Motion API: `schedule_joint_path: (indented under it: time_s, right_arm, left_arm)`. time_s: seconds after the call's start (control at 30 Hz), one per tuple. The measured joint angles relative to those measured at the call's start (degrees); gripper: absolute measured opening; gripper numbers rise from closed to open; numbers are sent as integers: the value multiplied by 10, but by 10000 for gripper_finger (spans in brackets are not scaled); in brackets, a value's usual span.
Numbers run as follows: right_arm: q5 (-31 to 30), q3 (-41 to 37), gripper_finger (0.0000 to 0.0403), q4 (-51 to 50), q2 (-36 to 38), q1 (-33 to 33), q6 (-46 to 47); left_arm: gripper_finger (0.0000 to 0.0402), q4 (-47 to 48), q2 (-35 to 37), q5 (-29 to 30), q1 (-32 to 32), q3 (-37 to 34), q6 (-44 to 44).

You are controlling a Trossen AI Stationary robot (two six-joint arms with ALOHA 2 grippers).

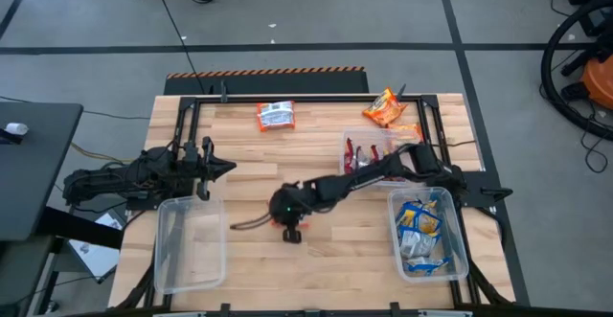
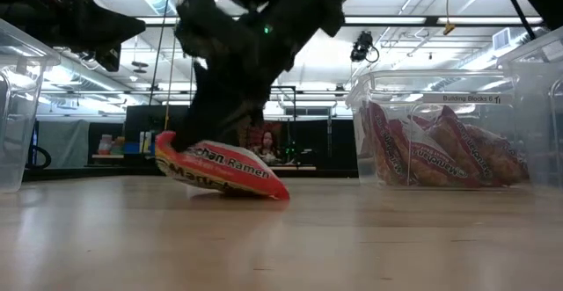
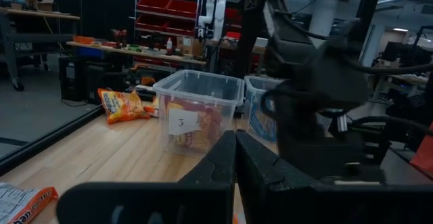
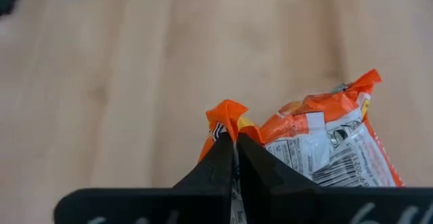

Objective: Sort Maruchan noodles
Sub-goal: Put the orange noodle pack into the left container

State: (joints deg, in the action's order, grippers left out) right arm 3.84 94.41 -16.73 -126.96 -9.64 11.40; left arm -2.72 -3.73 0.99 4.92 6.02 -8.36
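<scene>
An orange Maruchan Ramen packet (image 4: 325, 143) lies on the wooden table (image 1: 326, 260), left of the clear bin of blue packets (image 1: 426, 233), and its crimped end seam is pinched by the right gripper (image 4: 235, 143). The packet is judged light, crinkly and slippery, with a brittle noodle block; the seam is the safer hold. The left gripper (image 3: 235, 158) is parked with fingers pressed together, well left of that bin.

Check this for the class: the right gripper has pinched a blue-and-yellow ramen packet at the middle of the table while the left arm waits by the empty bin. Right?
Not quite. The packet pinched in the right gripper is orange, as the right wrist view shows. The rest holds: it is mid-table, and the left gripper waits by the empty bin.
</scene>
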Motion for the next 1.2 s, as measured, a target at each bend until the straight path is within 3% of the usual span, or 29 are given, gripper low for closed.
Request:
schedule_joint_path:
  time_s: [0.3, 0.63, 0.83, 1.07, 1.2]
  right_arm:
    - [-6, 0, 29, 2, 0, -23, -15]
    - [7, 0, 104, 9, 22, -23, -49]
    - [2, 0, 125, -80, 125, -22, -30]
    - [-67, -2, 122, -190, 273, -46, -50]
    - [-73, -51, 122, -202, 364, -65, -31]
  left_arm:
    - [14, 0, 0, 0, 0, 0, 0]
    - [14, 0, 0, 0, 0, 0, 0]
    - [14, 0, 0, 0, 0, 0, 0]
    - [14, 0, 0, 0, 0, 0, 0]
    - [14, 0, 0, 0, 0, 0, 0]
